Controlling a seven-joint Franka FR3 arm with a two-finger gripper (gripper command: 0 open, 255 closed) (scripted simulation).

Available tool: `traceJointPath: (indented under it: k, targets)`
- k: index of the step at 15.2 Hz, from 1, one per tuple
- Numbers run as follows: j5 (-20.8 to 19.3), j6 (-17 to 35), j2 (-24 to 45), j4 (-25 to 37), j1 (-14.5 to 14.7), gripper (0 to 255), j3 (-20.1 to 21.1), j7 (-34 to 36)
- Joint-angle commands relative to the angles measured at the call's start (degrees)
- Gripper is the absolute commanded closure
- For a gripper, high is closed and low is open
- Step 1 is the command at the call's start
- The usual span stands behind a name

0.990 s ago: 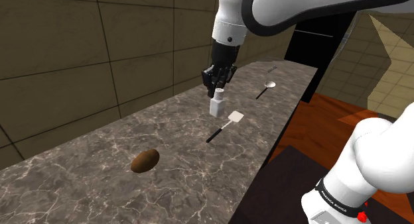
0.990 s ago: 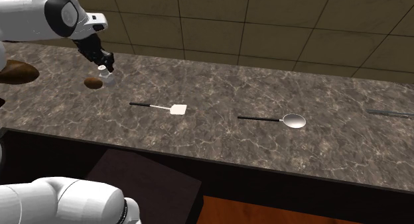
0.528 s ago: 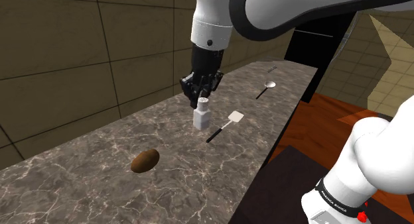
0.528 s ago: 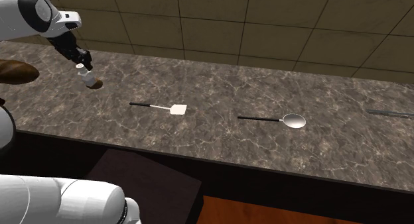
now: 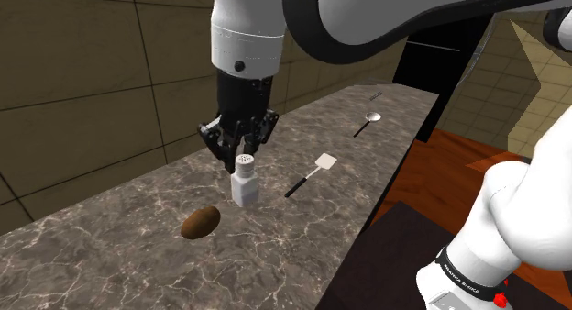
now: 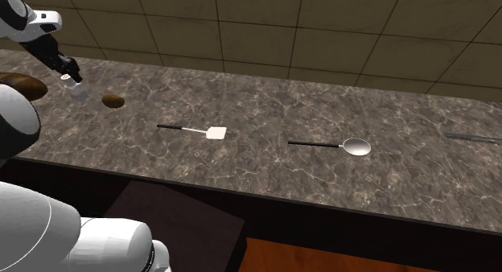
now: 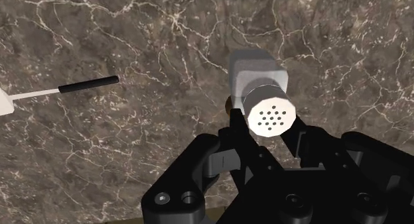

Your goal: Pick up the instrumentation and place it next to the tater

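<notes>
all-black two-finger claw (image 5: pixel 243 150) clamped on perforated round cap of white square-bodied shaker (image 5: pixel 245 183). shaker held upright beneath claw, over dark veined marble bench (image 5: pixel 128 255); contact between shaker base and bench cannot be told. brown oval potato (image 5: pixel 200 222) laid on bench near shaker, toward shoulder view's lower left. white-bladed, black-handled spatula (image 5: pixel 311 174) laid on shaker's other side; silver round-bowled spoon (image 5: pixel 368 121) set farther along bench.

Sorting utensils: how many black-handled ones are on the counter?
2: the spatula at the middle of the counter, the spoon to its right in the second exterior view. The arm might hide more.
</notes>
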Motion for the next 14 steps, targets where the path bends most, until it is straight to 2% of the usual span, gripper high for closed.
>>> traceJointPath:
  k: [1,5,8,14]
  targets:
    - [-1.72,-0.52,3.14,3.07,1.29,255,1.67,3.58]
    - [-5.98,-2.81,10.25,10.83,4.74,255,4.28,10.26]
    - [-10.11,-5.6,17.08,18.77,8.84,255,5.62,15.52]
    - [-10.39,-1.09,17.25,14.38,8.69,255,5.24,16.03]
